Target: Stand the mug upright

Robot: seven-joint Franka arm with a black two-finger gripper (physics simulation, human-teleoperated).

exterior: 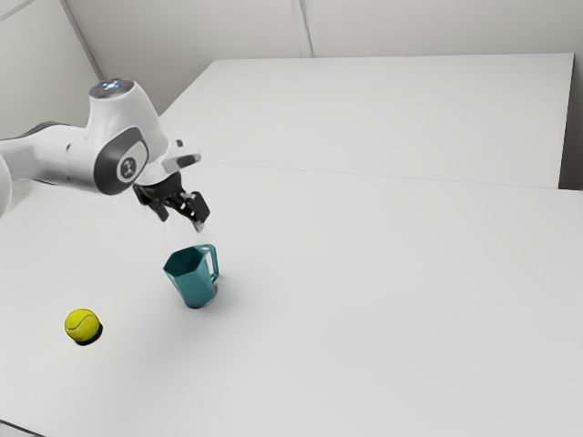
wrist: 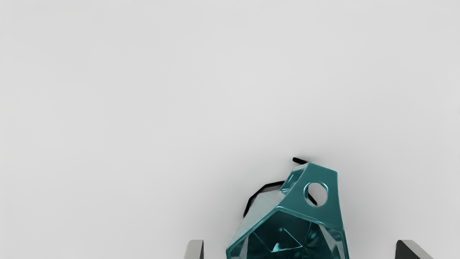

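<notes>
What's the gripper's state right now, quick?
Gripper: open and holding nothing, its fingertips wide apart above the teal mug.

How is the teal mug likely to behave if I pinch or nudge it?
The mug will probably feel stiff, given its crisp, flat facets. Its glossy highlights suggest it may slip in a light pinch. A high nudge could tip it, since the body narrows toward the base and the handle juts from one side.
</notes>
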